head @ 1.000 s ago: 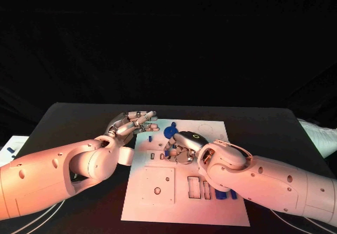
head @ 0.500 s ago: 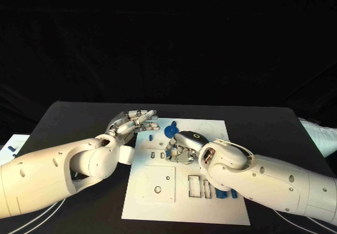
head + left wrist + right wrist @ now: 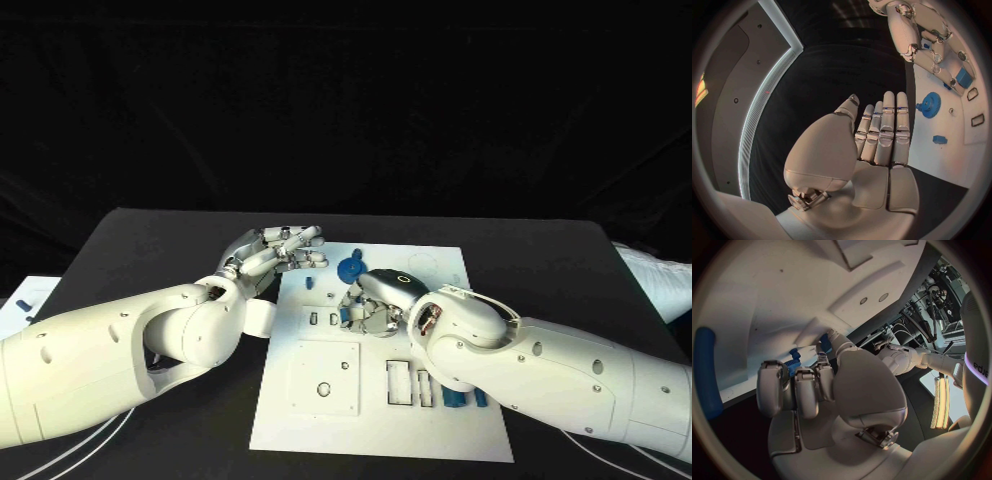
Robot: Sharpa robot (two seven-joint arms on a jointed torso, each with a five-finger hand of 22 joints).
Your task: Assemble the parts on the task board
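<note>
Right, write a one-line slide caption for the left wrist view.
Open left robot hand beside the white task board, blue gear beyond its fingertips.

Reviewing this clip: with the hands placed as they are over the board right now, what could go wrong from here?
The right robot hand has its fingers curled around a small blue part above the task board; the grip looks shallow, so the part may slip or seat crooked. The left robot hand hovers open near the blue gear and could nudge it.

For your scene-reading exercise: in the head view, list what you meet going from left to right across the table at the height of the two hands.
Left hand → blue gear → right hand → bare right edge of the task board.
</note>
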